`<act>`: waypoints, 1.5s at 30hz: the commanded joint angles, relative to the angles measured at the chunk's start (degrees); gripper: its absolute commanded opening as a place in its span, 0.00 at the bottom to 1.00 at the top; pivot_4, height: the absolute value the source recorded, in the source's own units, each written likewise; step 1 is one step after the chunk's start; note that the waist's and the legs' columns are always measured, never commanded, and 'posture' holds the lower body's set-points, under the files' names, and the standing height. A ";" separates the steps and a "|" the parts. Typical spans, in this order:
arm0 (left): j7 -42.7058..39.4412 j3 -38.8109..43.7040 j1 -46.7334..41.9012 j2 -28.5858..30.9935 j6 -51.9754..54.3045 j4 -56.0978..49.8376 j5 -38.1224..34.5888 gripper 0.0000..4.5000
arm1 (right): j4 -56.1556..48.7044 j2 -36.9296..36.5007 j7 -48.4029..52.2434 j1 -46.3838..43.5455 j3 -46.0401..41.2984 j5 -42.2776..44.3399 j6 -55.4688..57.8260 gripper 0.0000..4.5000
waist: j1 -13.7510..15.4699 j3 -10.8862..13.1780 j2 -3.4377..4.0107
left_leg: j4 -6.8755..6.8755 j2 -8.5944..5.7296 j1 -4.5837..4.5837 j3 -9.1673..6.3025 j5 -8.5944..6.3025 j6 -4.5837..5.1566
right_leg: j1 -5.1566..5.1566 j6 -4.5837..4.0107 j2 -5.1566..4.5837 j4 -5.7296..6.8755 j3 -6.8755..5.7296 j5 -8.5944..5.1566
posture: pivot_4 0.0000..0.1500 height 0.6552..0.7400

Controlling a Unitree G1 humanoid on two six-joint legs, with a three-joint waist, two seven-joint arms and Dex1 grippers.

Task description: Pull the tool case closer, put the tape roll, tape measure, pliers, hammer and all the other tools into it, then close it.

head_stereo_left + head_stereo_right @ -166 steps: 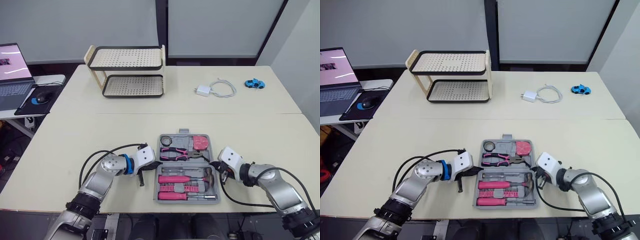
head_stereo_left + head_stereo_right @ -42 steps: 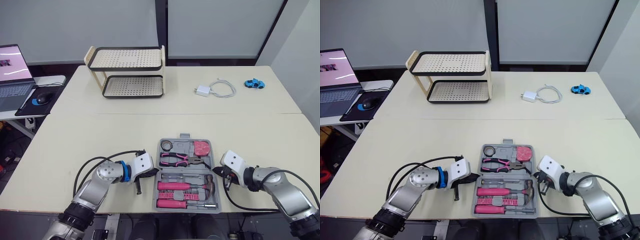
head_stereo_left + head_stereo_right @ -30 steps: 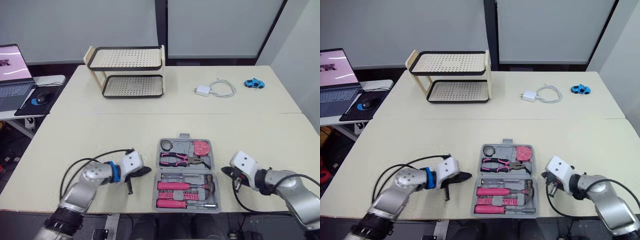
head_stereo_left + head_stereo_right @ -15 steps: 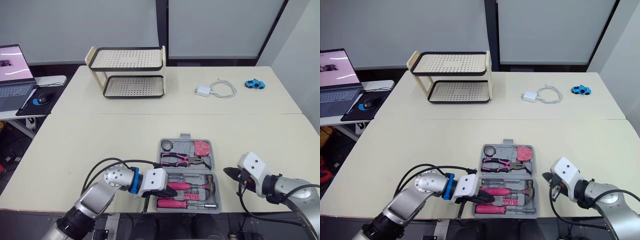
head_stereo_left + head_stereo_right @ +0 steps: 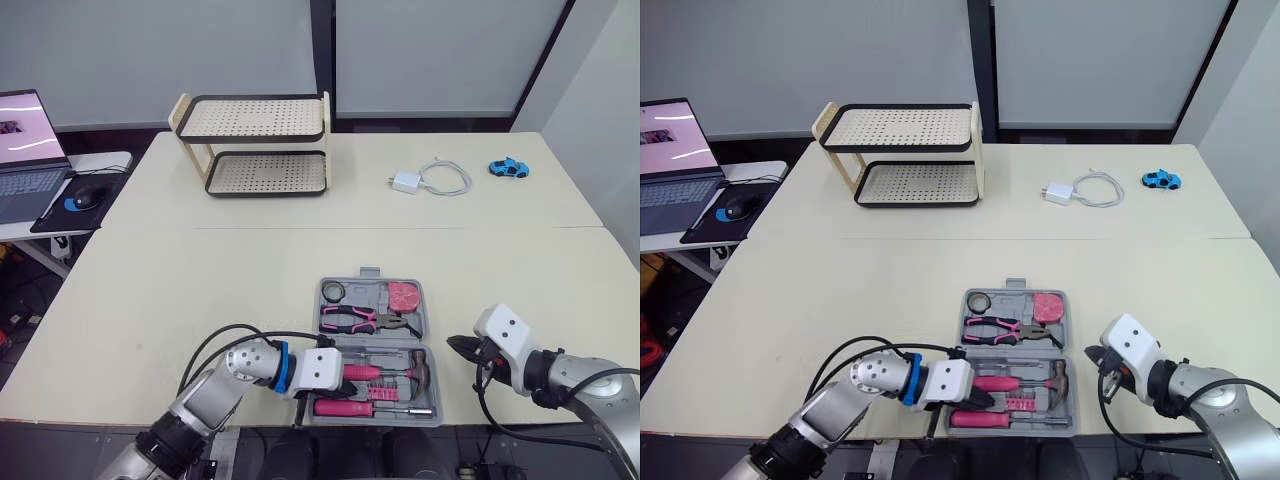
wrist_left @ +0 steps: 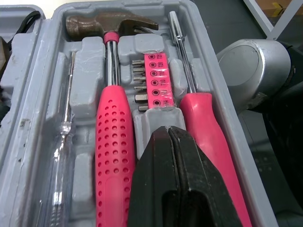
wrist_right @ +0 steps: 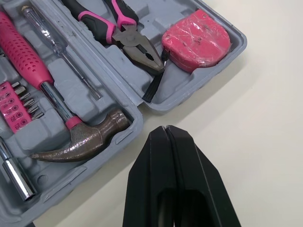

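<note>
Left claw (image 6: 168, 131): its fingers are pinched tight together with nothing between them. It's low over the near-left corner of the case, just above the pink bit strip (image 6: 158, 80). I can't tell from here whether it touches.
Tool case (image 5: 369, 272): it lies open and flat on the surface, right at the near edge, between the two arms.
Case axis: the long way runs from the robot outward. The handle tab points away from the robot, and the fold between the two halves runs side to side.
Far half, left to right: the tape roll (image 5: 334, 291), the pliers (image 5: 355, 319) with their nose to the right, and the tape measure (image 5: 403, 293).
Near half: the hammer (image 5: 380, 372) lies crosswise with its head to the right. A pink screwdriver (image 5: 360, 407) lies alongside it.
Step in hand: everything looks packed, so I'd say closing is what's left.
Doing it well: get that left claw out of the tray first. Then catch one outer edge and swing it over the middle fold, with the other half kept pinned. Any tool standing proud would jam the lid.
Right claw (image 7: 166, 128): also closed and holding nothing, over bare surface just beside the case's right wall, apart from it.
</note>
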 commanded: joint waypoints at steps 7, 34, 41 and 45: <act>0.71 -1.09 0.16 0.30 -1.62 4.20 2.51 0.00 | 5.84 10.27 -8.51 -16.85 -9.94 15.38 24.38 0.36 | -0.08 -0.09 0.11 | -0.01 -0.01 0.08 0.01 0.00 0.00 | 0.06 -0.01 0.00 0.01 0.04 0.00 | 1.00 1.00; 1.54 -2.77 -0.59 -0.29 -2.32 8.29 3.88 0.00 | 39.32 29.14 -22.54 -37.83 -10.31 14.38 27.52 0.99 | -0.35 -0.45 0.56 | -0.04 -0.05 0.26 0.06 0.00 0.01 | 0.06 -0.01 -0.02 0.16 0.13 0.01 | 1.00 1.00; 0.85 -3.23 -0.75 0.32 -2.46 8.95 4.40 0.00 | 44.24 29.22 -17.10 -39.87 -8.24 14.92 25.29 0.99 | -0.46 -0.52 0.57 | -0.09 -0.03 0.39 0.08 0.00 0.01 | 0.13 -0.01 0.00 0.17 0.15 0.00 | 1.00 1.00; 0.47 -3.44 -0.93 0.46 -2.49 9.12 4.55 0.00 | 45.20 28.58 -13.29 -40.19 -7.60 15.32 22.66 0.99 | -0.54 -0.52 0.57 | -0.15 -0.01 0.51 0.11 -0.01 0.02 | 0.19 -0.01 0.03 0.17 0.19 0.00 | 1.00 1.00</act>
